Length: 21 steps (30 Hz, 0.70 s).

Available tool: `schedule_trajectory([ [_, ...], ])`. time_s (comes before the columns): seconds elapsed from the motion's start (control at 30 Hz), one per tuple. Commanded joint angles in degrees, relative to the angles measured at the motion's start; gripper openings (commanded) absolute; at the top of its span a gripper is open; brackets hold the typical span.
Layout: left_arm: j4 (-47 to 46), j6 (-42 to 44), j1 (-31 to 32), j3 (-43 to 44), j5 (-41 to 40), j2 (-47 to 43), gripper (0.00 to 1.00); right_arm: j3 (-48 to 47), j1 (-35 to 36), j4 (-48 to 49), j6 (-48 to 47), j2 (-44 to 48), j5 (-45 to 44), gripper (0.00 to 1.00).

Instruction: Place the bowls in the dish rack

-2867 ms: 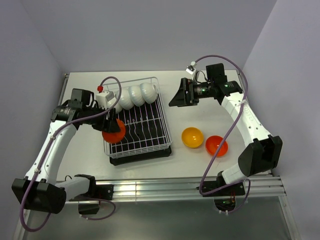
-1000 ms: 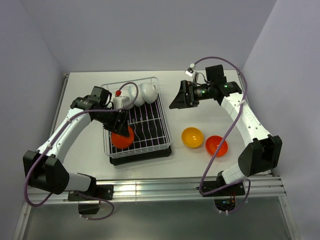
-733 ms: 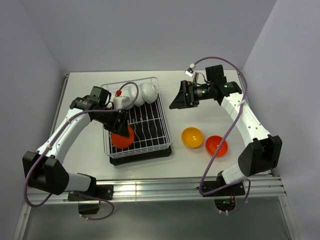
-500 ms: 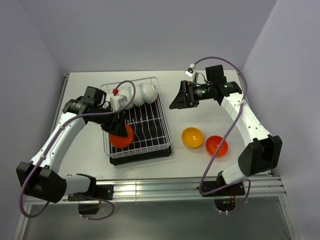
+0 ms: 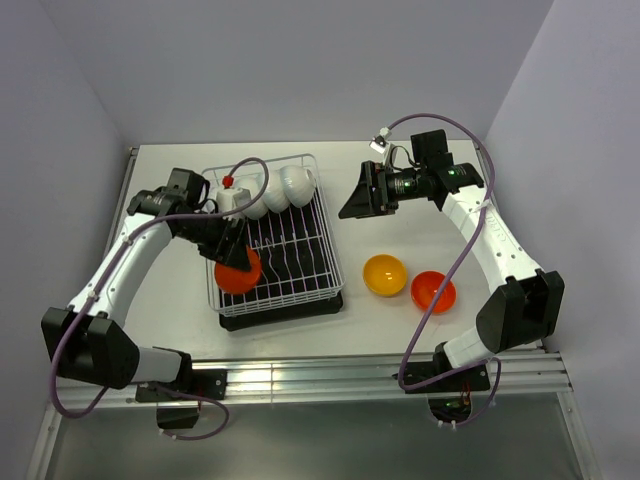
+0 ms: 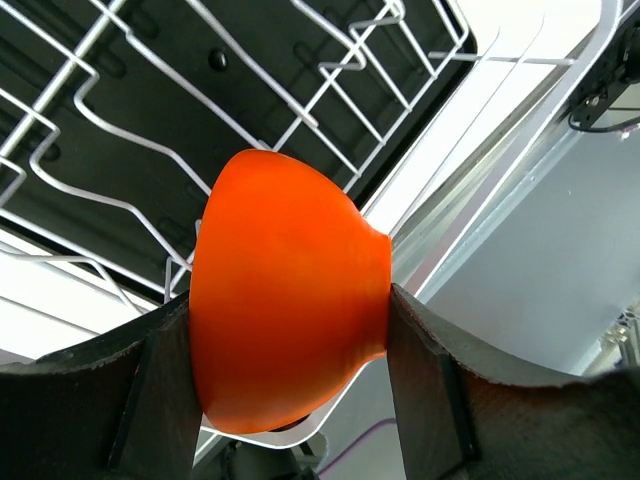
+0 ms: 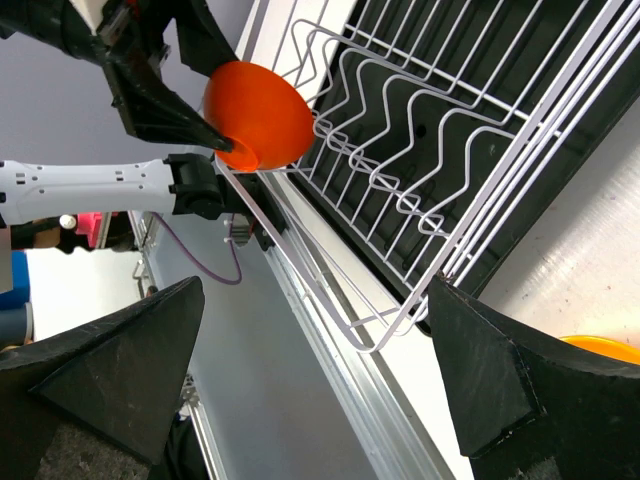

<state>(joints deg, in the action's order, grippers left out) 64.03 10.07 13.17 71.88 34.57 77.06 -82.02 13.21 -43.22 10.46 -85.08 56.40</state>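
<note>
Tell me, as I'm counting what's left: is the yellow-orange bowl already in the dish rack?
No, the yellow-orange bowl sits on the table, right of the dish rack in the top view.

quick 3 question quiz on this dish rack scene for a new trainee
1. True or false: the right gripper has its jaws shut on a bowl.
2. Which bowl do the jaws of the left gripper hold at the dish rack? A) white B) yellow-orange C) red-orange
3. How many bowls sit on the table, outside the rack?

Key
1. False: its jaws are open and empty.
2. C: the red-orange bowl.
3. Two: the yellow-orange bowl and a second red-orange bowl.
</note>
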Motion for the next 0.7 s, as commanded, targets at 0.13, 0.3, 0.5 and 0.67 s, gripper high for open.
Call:
schedule_trajectory([
  [0.13,0.4,1.1,-0.1,2.1,0.2,2.1,0.22,-0.9,0.0,-0.6,-1.4,0.6,0.9,1.00],
  [0.3,0.5,1.5,-0.1,2.0,-1.3,4.1,0.43,-1.0,-0.1,-0.9,-1.6,0.4,1.0,1.00],
  [0.5,0.4,1.7,0.0,2.0,-2.0,5.0,0.64,-0.9,0.0,-1.0,-1.8,0.4,1.0,1.00],
  [0.67,-0.4,1.4,0.1,1.2,-4.2,5.5,0.71,-1.0,0.0,-0.9,-1.7,0.2,0.9,1.00],
])
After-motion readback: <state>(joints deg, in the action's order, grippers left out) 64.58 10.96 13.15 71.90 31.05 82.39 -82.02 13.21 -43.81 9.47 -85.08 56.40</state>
